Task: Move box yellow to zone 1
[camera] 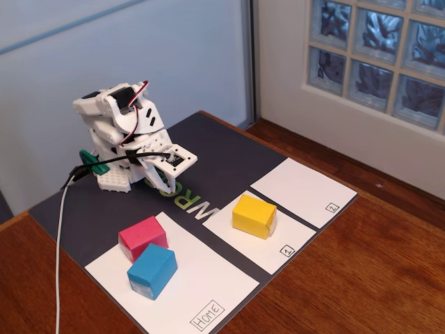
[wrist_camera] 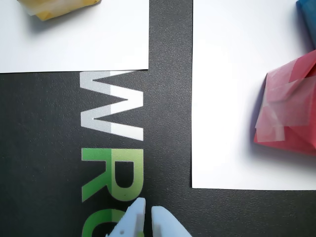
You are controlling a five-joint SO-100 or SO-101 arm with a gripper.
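Observation:
The yellow box (camera: 254,215) rests on zone 1 (camera: 295,235), the white panel with a boxed "1" at its corner. In the wrist view only a yellow box edge (wrist_camera: 59,7) shows at the top left, on that zone 1 panel (wrist_camera: 74,44). My gripper (camera: 167,186) is folded back near the arm's base, well away from the box, its tips pointing down at the dark mat. In the wrist view the gripper (wrist_camera: 148,208) is shut, with only a thin slit between its white fingers and nothing held.
A pink block (camera: 142,236) and a blue block (camera: 151,270) sit together on the "Home" panel (camera: 201,282). The panel marked "2" (camera: 302,189) lies bare beyond zone 1. The dark mat (camera: 229,156) carries "WRO" lettering. A white cable (camera: 59,243) trails off the arm's base.

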